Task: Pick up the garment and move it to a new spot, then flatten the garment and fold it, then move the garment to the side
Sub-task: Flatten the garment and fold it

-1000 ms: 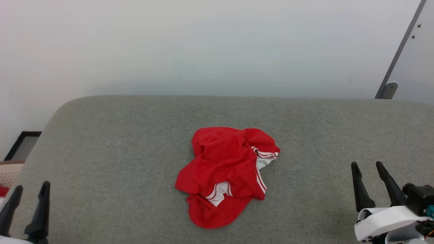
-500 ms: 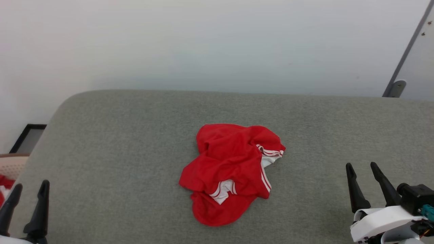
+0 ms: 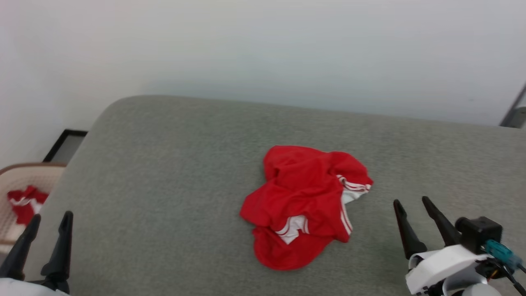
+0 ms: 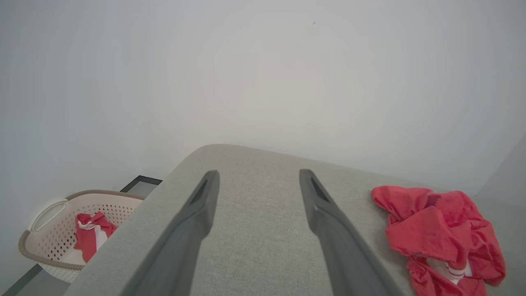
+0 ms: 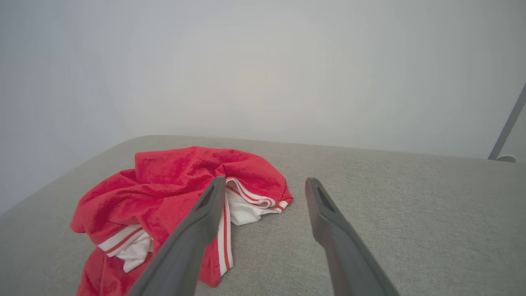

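Red garment (image 3: 306,205): crumpled heap, white striped trim showing, on grey cushion (image 3: 164,185).
Around: beige basket (image 3: 16,181) at my left (red cloth (image 3: 24,202) inside).
My left gripper (image 3: 52,216), right gripper (image 3: 411,201): spread wide, empty.

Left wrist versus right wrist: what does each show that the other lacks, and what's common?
Left wrist's extra: the open left gripper and a beige perforated basket holding a small bunched red-and-white cloth, beside the grey fabric cushion. Right wrist's extra: the open right gripper and a slanted grey bar. Shared: the crumpled red garment with white striped trim, lying untouched on that cushion.
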`<state>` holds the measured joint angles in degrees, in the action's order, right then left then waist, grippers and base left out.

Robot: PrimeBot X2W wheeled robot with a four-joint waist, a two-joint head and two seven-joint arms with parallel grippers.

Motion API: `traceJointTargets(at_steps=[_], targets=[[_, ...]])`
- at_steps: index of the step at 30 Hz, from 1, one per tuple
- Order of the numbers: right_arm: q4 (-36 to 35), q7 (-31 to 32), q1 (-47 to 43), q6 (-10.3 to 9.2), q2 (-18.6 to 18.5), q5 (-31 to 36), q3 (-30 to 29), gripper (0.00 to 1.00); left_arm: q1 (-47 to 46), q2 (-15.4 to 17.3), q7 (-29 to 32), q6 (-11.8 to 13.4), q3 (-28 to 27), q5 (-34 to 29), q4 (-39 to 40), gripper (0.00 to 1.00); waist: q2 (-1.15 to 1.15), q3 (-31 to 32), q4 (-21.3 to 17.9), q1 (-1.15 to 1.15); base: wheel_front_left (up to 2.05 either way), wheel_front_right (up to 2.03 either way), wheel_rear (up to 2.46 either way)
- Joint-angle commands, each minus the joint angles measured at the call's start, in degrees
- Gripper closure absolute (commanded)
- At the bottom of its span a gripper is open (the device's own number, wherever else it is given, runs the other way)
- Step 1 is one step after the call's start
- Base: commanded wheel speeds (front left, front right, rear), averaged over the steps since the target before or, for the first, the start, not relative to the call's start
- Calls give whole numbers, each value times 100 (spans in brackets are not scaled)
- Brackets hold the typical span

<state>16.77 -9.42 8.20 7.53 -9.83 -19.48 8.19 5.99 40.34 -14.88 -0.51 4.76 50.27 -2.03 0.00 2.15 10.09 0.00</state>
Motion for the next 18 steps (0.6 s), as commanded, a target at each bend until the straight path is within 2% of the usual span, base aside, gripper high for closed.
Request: traceJointTargets(at_steps=[1,9,18], targets=[[40,64,100,-8,-7,-16,82,0,-76,-37,-7,-24,7,-29,12,0,0,-120,250,0,0,0,0],[320,490,304,-8,22,-79,325,0,-269,-165,-13,-112,131,-53,-17,0,0,-337,730,0,0,0,0],[972,1314,566,-8,21,45,312,0,-506,-365,-24,-252,287,-153,-137,0,0,-581,1195,0,0,0,0]])
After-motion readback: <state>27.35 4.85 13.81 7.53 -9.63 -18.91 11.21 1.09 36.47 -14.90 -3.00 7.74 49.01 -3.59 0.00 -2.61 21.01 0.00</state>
